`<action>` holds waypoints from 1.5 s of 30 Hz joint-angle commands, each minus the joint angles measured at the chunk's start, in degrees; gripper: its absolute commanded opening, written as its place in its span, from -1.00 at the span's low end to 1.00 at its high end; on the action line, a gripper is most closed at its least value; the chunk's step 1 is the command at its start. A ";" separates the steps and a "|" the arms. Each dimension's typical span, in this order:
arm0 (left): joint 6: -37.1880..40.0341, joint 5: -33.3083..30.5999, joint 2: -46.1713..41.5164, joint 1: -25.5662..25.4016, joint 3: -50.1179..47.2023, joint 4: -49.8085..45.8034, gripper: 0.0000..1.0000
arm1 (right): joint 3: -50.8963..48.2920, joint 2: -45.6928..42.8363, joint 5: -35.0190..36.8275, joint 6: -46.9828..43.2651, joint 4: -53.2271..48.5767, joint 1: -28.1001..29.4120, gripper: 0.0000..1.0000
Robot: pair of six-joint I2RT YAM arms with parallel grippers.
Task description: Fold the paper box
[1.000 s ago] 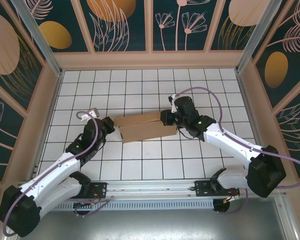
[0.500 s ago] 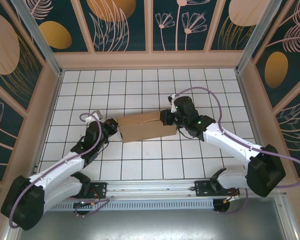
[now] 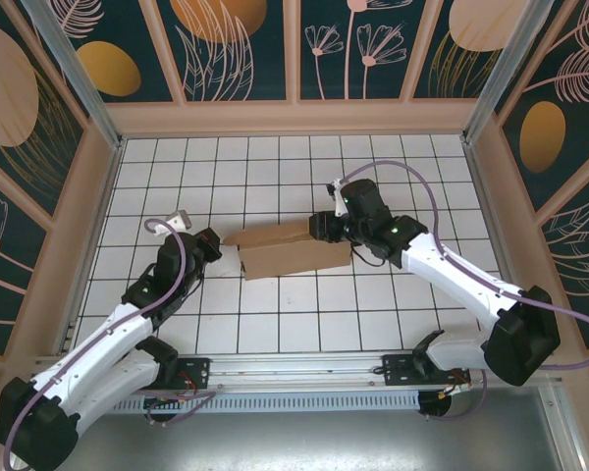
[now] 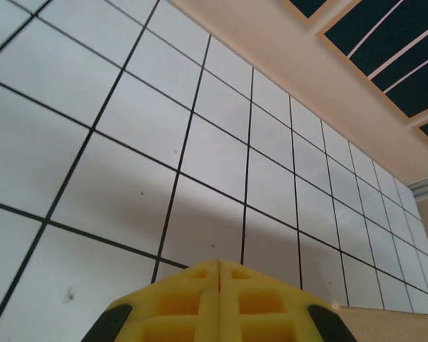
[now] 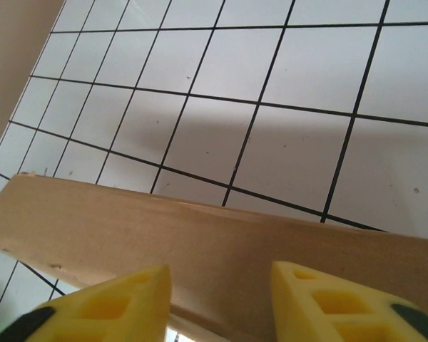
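Note:
The paper box [image 3: 293,251] is a brown cardboard box standing mid-table, with a back flap along its far side. My right gripper [image 3: 321,227] hovers at the box's far right end. In the right wrist view this gripper [image 5: 221,276] is open, its yellow fingers [image 5: 132,292] spread in front of a brown cardboard panel [image 5: 214,228] without clamping it. My left gripper [image 3: 211,245] sits just off the box's left end. Its yellow fingertips [image 4: 200,285] are pressed together with nothing between them, and a cardboard corner [image 4: 396,324] shows at the lower right.
The white tiled table [image 3: 275,177] has dark patterned walls in beige frames at its back and sides. Both arms' cables loop above their wrists, the right one [image 3: 412,186] arching toward the back. Free floor lies behind and in front of the box.
My right gripper's fingers have spread apart, letting go of the cardboard, and it has shifted slightly toward the back. The left arm has drawn back a little from the box's left end.

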 commanded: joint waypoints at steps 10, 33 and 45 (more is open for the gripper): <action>20.56 8.15 1.29 -0.32 12.31 -8.42 -0.19 | 4.89 -7.03 7.51 -21.78 -6.46 -4.58 0.02; 47.67 19.72 -6.90 -0.38 13.11 -15.88 -0.03 | -16.34 -17.09 -32.70 -81.57 8.73 -32.61 -0.06; 48.85 18.07 -8.38 -0.35 11.81 -14.43 -0.01 | -16.62 -13.03 -31.74 -80.31 12.26 -30.72 -0.24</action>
